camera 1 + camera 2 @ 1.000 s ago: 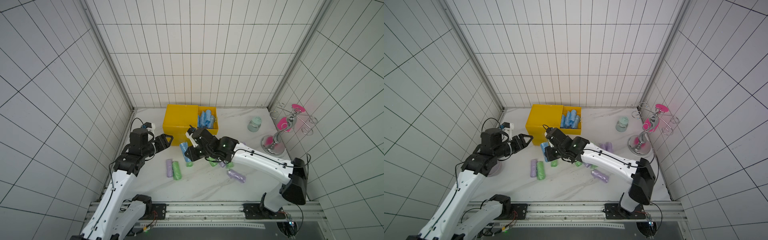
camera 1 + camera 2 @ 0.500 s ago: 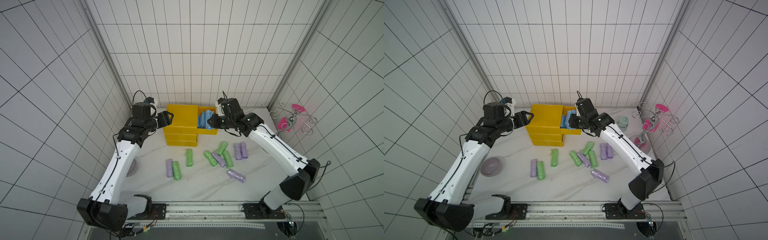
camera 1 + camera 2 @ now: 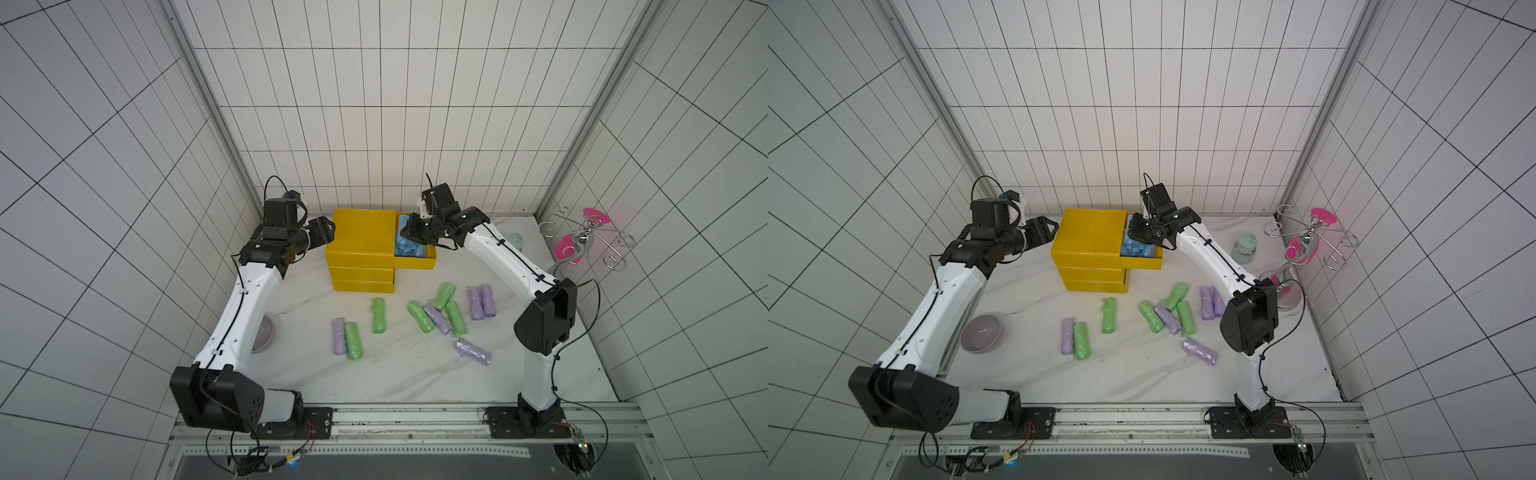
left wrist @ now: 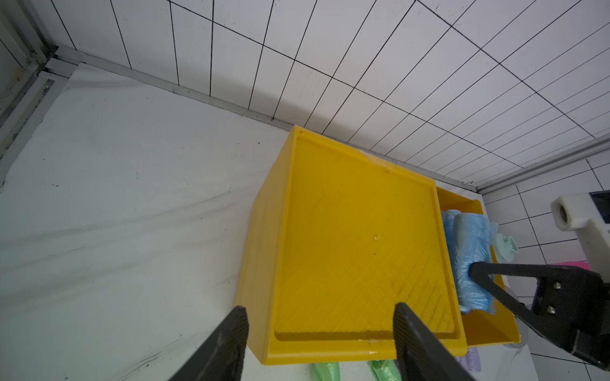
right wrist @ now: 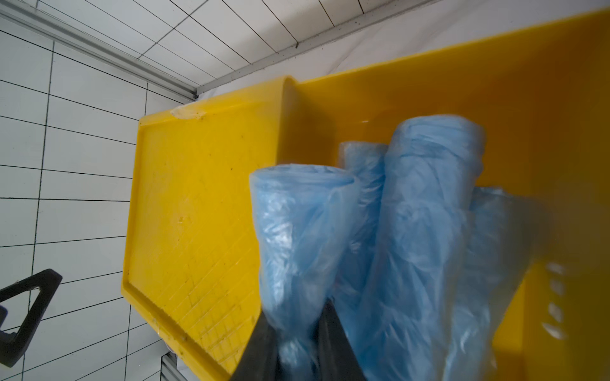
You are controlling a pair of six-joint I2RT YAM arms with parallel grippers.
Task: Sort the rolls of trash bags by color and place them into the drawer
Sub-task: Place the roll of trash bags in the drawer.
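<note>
The yellow drawer unit (image 3: 361, 241) stands at the back, its top drawer (image 3: 415, 262) pulled out to the right and holding several light blue rolls (image 3: 1136, 249). My right gripper (image 5: 295, 316) is shut on one blue roll (image 5: 297, 224), held over the open drawer beside the other blue rolls (image 5: 422, 214). My left gripper (image 4: 320, 310) is open, hovering at the unit's left top edge (image 4: 260, 264) with nothing between its fingers. Several green rolls (image 3: 378, 316) and purple rolls (image 3: 473, 302) lie loose on the marble table in front of the unit.
A lavender bowl (image 3: 980, 333) sits at the table's left by my left arm. A mint jar (image 3: 1245, 248) and a wire rack with pink parts (image 3: 1308, 245) stand at the back right. The tiled walls close in on three sides.
My right gripper has lifted a blue roll from the table in front of the unit up to the open top drawer. My left arm has risen to the unit's left side.
</note>
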